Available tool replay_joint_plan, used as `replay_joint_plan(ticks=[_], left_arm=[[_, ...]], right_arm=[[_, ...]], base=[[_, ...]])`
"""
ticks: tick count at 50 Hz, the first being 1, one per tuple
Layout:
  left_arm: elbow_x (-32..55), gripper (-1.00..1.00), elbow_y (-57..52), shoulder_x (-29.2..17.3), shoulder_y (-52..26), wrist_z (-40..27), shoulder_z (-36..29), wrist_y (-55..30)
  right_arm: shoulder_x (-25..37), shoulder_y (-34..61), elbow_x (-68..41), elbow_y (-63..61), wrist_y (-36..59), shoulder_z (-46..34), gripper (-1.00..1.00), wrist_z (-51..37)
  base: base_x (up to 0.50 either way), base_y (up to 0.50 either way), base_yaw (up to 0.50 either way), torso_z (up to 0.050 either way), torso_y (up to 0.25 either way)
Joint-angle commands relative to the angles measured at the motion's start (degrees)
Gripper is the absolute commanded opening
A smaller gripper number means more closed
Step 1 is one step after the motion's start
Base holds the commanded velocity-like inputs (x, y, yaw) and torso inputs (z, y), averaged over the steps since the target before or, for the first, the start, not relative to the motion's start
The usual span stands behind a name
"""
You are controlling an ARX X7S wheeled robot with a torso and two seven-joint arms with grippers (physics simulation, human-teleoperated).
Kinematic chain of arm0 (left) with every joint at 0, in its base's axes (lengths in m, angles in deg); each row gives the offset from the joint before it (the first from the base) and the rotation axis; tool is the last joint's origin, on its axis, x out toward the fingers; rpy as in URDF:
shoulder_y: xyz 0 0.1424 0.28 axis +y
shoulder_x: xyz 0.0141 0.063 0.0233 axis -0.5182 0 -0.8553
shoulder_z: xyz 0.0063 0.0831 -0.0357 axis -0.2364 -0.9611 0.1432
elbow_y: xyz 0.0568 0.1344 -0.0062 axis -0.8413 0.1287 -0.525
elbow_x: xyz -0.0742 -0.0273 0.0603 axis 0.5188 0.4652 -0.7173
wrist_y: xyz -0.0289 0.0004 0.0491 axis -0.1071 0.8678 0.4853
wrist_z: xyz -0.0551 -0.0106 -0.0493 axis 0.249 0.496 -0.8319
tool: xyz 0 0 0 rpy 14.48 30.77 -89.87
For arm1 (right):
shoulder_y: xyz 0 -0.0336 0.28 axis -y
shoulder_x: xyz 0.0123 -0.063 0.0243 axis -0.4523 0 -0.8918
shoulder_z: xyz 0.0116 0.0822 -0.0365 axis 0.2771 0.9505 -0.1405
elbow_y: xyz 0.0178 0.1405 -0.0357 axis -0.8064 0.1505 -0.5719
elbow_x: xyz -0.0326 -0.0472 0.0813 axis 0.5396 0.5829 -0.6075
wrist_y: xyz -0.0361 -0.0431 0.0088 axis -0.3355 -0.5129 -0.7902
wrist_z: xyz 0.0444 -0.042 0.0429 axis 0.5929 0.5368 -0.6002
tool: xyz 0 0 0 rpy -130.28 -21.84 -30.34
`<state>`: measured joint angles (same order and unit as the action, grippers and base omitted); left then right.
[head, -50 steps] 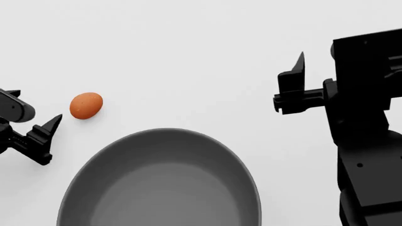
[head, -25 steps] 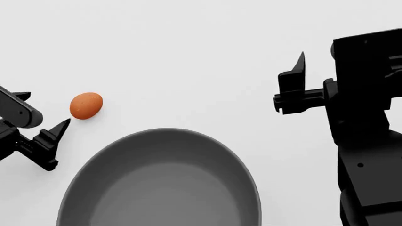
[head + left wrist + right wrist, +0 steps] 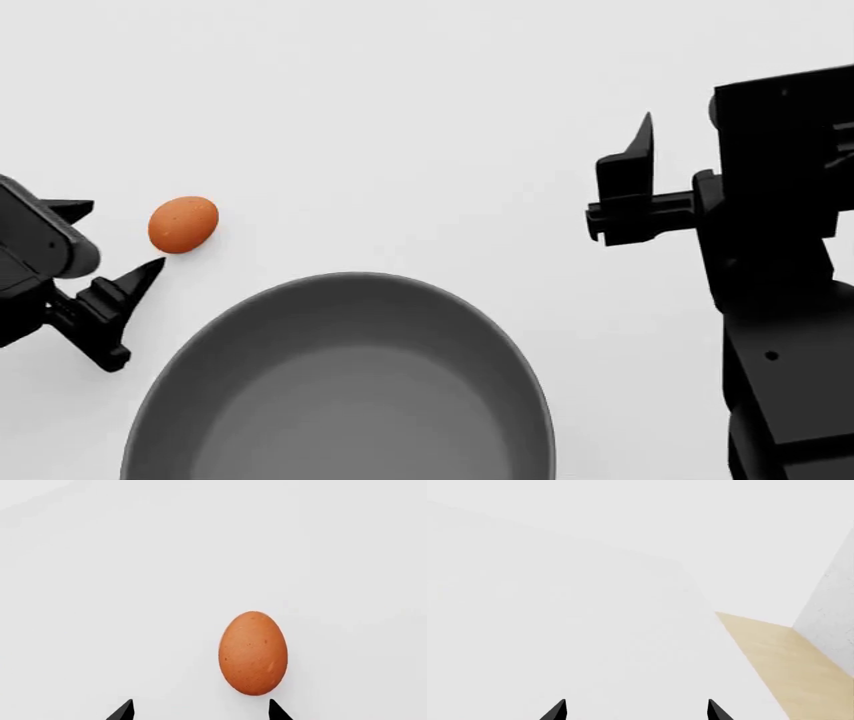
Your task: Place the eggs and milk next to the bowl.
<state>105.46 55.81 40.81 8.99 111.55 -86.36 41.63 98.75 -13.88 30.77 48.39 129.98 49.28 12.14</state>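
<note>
One orange-brown egg [image 3: 183,224] lies on the white table, just left of and beyond the large grey bowl [image 3: 334,300], apart from its rim. My left gripper [image 3: 118,237] is open and empty, its tips just short of the egg. In the left wrist view the egg [image 3: 253,652] lies right ahead of the gripper [image 3: 200,711], nearer one fingertip. My right gripper [image 3: 635,711] is open and empty over bare table, right of the bowl; one of its fingers [image 3: 641,140] shows in the head view. The second egg and the milk are out of view.
The right wrist view shows the white table's far edge, a strip of wooden floor [image 3: 774,650] beyond it and a pale wall [image 3: 834,615]. The right arm's black body [image 3: 781,270] fills the head view's right side.
My left gripper has moved right towards the egg, its tips now close beside it. The right arm has shifted very slightly. The egg and bowl have not moved.
</note>
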Motion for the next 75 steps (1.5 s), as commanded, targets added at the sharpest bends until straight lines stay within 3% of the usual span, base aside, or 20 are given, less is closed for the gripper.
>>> replay_joint_plan(ticks=[1, 55, 56, 75], left_arm=[[0.41, 1.00, 1.20, 4.72, 2.79, 4.78, -3.44, -0.81], [-2.36, 1.00, 17.98, 12.17, -2.35, 8.53, -8.02, 7.66], [-2.22, -1.00, 17.88, 12.19, -2.32, 8.14, -7.73, 7.59], [-0.33, -1.00, 11.70, 9.25, -1.23, 7.42, -5.85, 5.66]], right_arm=[[-0.89, -0.56, 0.54, -0.88, 0.24, 2.05, 1.00, 1.50], [-0.12, -0.58, 0.27, -0.59, 0.20, 1.81, 1.00, 1.21], [-0.13, -0.59, 0.25, -0.57, 0.21, 1.85, 1.00, 1.18], [0.00, -0.55, -0.04, -0.91, 0.49, 1.73, 1.00, 1.10]], base=[[0.00, 0.00, -0.01, 0.000, 0.000], [0.00, 0.00, -0.01, 0.000, -0.008], [0.00, -0.01, -0.01, 0.000, 0.000], [0.00, 0.00, -0.01, 0.000, -0.007]])
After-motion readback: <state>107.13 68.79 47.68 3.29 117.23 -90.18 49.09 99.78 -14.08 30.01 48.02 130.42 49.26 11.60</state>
